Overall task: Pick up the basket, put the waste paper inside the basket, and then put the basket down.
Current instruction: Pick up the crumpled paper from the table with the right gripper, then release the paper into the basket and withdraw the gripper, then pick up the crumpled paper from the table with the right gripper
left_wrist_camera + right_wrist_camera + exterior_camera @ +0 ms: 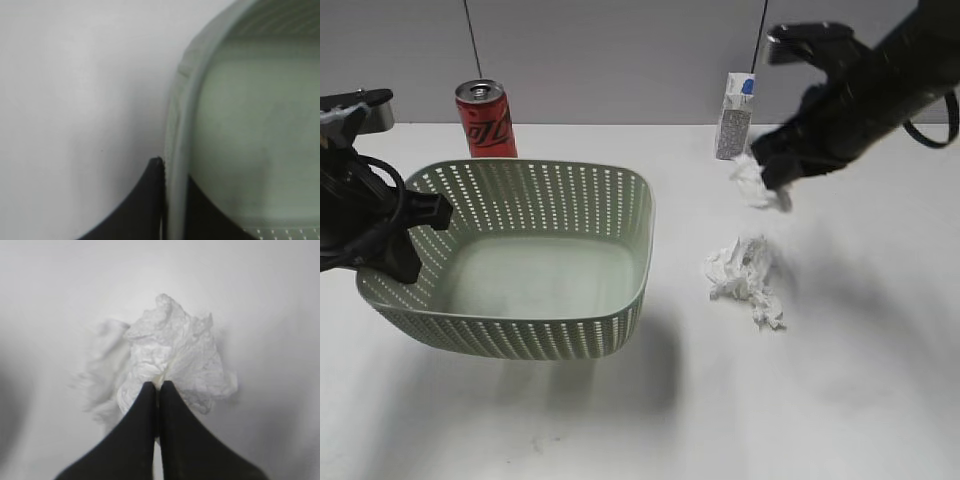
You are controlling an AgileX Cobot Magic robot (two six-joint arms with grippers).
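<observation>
The pale green basket [535, 255] hangs tilted above the white table, its shadow beneath it. My left gripper [408, 240] is shut on the basket's left rim; the left wrist view shows the rim [176, 165] pinched between the jaws [172, 172]. My right gripper [775, 172] is shut on a wad of waste paper [756, 183] and holds it above the table at the right. In the right wrist view the wad [172, 352] sits at the closed fingertips [156, 386]. A second wad of waste paper [746, 273] lies on the table right of the basket.
A red soda can [485, 118] stands behind the basket. A small white-and-grey carton with a blue top [736, 115] stands at the back, just behind the held wad. The grey wall runs along the table's far edge.
</observation>
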